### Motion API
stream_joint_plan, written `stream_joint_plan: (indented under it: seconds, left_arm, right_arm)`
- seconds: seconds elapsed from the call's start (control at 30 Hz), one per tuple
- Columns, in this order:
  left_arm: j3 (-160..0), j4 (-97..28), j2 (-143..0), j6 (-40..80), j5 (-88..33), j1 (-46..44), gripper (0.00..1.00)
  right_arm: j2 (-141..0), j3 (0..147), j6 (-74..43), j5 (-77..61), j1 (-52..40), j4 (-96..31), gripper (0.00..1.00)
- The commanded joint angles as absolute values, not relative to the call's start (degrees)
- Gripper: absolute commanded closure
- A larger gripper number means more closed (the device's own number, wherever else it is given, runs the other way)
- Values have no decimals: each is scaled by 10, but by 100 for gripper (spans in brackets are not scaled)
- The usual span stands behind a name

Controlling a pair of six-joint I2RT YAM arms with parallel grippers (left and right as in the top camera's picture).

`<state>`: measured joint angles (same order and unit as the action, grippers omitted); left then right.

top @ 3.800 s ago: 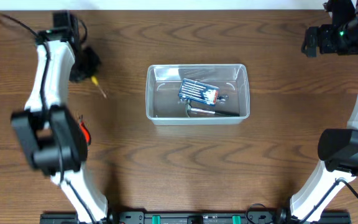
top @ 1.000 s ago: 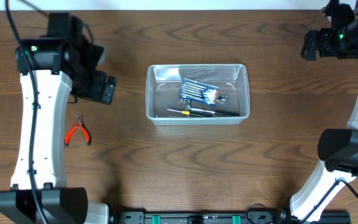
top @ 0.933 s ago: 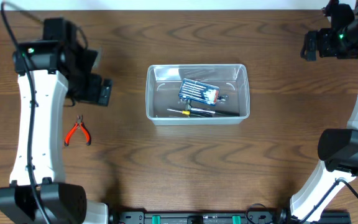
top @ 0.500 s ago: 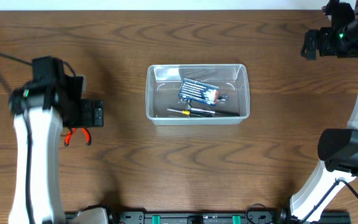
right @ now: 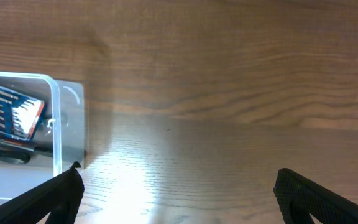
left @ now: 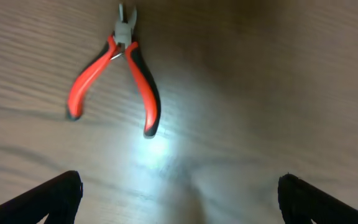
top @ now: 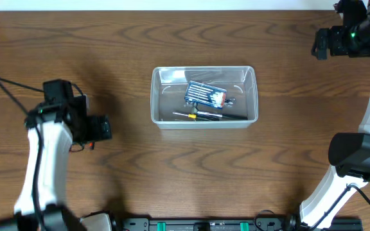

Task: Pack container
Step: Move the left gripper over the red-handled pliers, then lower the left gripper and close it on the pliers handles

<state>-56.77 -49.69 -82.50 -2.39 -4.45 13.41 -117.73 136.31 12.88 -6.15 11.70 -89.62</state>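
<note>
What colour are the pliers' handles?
The pliers have red handles with black outer sides; clearest in left wrist view.

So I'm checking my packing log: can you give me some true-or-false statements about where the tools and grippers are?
The red-handled pliers lie on the table, outside the container. True.
The left gripper is shut on the pliers. False: it is open and empty, with the pliers ahead of it.
The blue screwdriver-set case is inside the container. True.
The right gripper is above the container. False: it is open over bare wood, off to the container's side.
</note>
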Motion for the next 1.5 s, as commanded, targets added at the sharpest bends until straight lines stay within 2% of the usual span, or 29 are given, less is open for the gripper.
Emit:
stream_joint_plan:
  seconds: [0.0, 0.3, 0.53, 1.47]
  left_arm:
    - [-568, -474, -879, 52, -54, 138, 1]
    - [-569, -397, -962, 174, -21, 138, 1]
    - [-569, -365, -987, 223, -2, 139, 2]
    - [-569, -320, -1067, 222, 9, 156, 1]
  right_arm:
    - [-1171, 1361, 140, -60, 117, -895, 1]
    - [-1171, 1361, 140, -60, 117, -896, 1]
    - [-1171, 1361, 140, -60, 117, -896, 1]
    - [-1171, 1361, 149, -60, 117, -896, 1]
